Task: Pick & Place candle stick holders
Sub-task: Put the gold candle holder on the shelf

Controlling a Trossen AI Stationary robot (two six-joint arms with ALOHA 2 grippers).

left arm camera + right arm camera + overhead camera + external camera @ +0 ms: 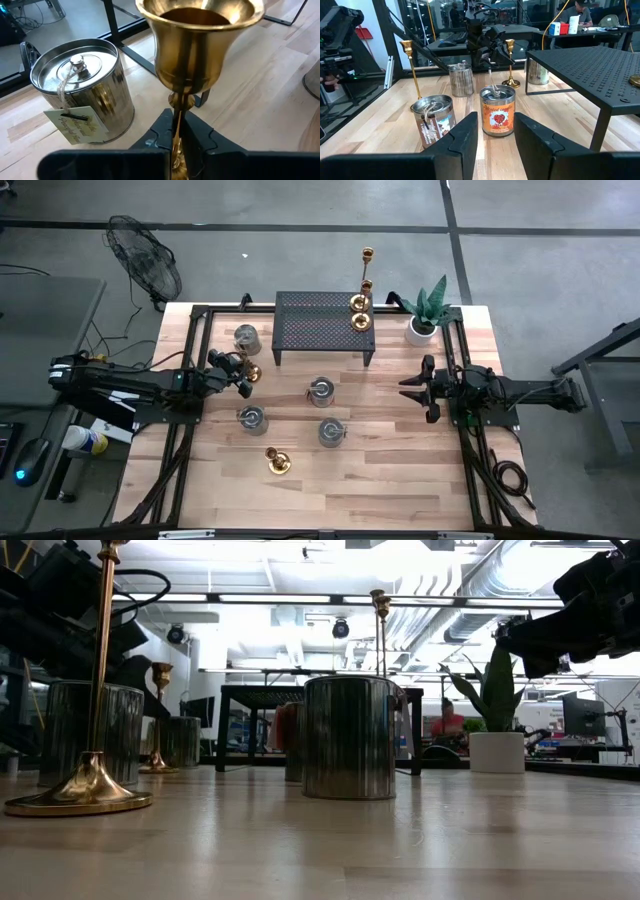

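Gripping a candlestick [200,45] stem — left claw [243,376] beside a tin [80,85].

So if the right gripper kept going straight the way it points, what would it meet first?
Probably the candle tin with the red label, which sits dead ahead between the open fingers of the right gripper. Depth is hard to judge, but nothing shows nearer in that line.

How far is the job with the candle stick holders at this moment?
Apparently done: two holders stand on the black rack. In hand: the left hand is shut on a holder's stem beside a tin. Left: one holder near the table's front edge. The right hand waits open.
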